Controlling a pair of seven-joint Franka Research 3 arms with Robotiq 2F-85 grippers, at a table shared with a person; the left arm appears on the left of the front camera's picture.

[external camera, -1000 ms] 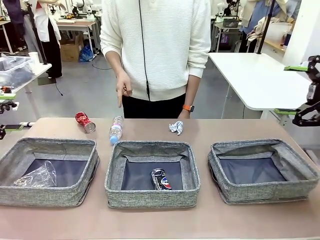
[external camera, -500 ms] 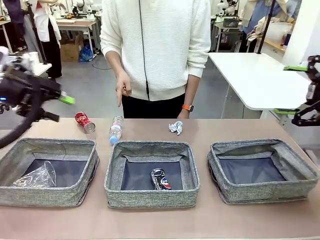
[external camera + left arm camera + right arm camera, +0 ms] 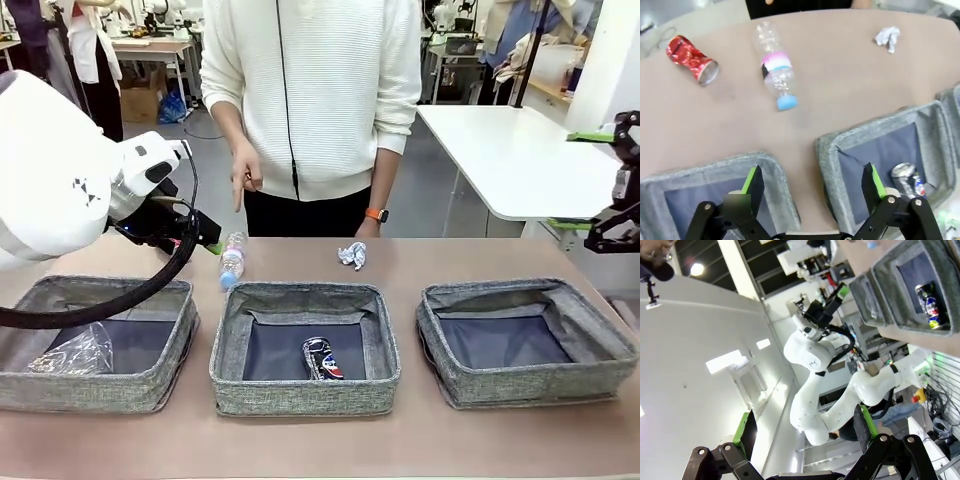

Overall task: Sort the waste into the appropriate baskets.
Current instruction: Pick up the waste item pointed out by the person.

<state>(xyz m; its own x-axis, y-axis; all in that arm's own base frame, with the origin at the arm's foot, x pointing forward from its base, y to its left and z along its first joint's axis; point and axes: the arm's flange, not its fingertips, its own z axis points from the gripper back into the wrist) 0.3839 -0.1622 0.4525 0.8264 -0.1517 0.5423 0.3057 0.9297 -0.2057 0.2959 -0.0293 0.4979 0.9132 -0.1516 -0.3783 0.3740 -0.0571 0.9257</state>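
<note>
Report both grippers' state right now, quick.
Left gripper: open, holding nothing.
Right gripper: open, holding nothing.

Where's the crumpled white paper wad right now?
In the front view, the paper wad lies on the table just behind the middle basket, right of the plastic bottle.

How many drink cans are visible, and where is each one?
2. The crushed red can lies loose on the table; the dark blue-silver can lies inside the middle basket. More may lie hidden in basket corners.
</note>
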